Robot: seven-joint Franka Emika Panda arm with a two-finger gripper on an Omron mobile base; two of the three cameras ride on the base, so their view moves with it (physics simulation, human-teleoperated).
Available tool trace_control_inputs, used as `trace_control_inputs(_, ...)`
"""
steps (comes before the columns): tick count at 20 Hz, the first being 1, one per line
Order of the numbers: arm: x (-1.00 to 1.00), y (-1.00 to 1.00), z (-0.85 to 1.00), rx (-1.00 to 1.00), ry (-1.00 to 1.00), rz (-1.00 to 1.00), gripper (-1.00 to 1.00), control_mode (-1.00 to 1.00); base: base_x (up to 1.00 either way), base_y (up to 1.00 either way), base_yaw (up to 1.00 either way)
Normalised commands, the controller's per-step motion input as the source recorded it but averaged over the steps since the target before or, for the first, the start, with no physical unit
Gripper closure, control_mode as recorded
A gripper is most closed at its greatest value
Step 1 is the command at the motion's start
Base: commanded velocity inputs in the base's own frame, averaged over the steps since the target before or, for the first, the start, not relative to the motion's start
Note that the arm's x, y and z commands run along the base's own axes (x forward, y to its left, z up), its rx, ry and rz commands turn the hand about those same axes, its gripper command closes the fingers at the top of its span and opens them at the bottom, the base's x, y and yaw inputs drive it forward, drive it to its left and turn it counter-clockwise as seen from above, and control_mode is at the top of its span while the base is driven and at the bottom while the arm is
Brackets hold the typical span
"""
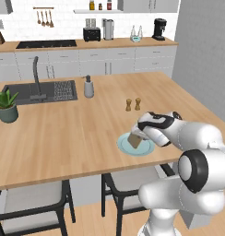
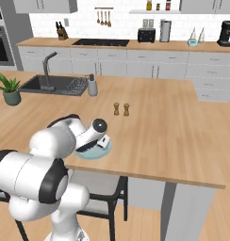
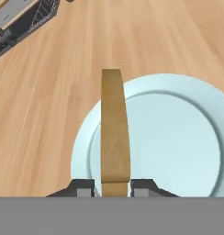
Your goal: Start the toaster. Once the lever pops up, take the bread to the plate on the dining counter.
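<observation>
Hand view is looking down along the gripper (image 3: 112, 187), whose two dark fingertips are sitting close on either side of the bread (image 3: 114, 133), with the thin tan slice standing edge-on between them over the left part of the pale teal plate (image 3: 187, 137). The jaws are standing only as far apart as the slice is thick, and they appear to be pinching it, though whether the grip is slackening cannot be told.

Left base view is showing the gripper (image 1: 135, 134) reaching down to the plate (image 1: 146, 149), which is lying near the near edge of the dining counter (image 1: 77, 133), with the bread (image 1: 134, 140) tilting at the plate's left side. Whether the slice is touching the plate cannot be told. Two small wooden shakers (image 1: 133, 104) are standing just beyond the plate, a grey soap dispenser (image 1: 88, 87) is standing beside the dark sink (image 1: 22, 92), and a potted plant (image 1: 6, 107) is sitting at the far left. Against the far wall, the black toaster (image 1: 91, 34) is resting on the back worktop, well apart from the arm.

Right base view is showing the plate (image 2: 100, 152) partly hidden under the white hand.
</observation>
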Motion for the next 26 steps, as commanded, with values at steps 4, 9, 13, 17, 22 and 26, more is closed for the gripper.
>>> trace_control_inputs(4,0.0,0.0,0.0,0.0,-0.01,0.0,-1.0,-1.0,0.0,0.0,0.0)
trace_control_inputs(9,0.0,-0.01,0.0,0.0,-0.07,0.0,-1.0,-1.0,0.0,0.0,0.0)
trace_control_inputs(13,-0.03,-0.06,0.1,-0.02,-0.11,-0.06,-1.0,-1.0,0.0,0.0,0.0)
trace_control_inputs(17,-0.11,0.0,0.18,-0.09,-0.04,-0.15,-1.0,-1.0,0.0,0.0,0.0)
trace_control_inputs(22,-0.04,0.0,0.53,-0.06,0.02,-0.19,-1.0,-1.0,0.0,0.0,0.0)
trace_control_inputs(26,0.0,-0.05,0.92,-0.02,0.16,-0.16,-1.0,-1.0,0.0,0.0,0.0)
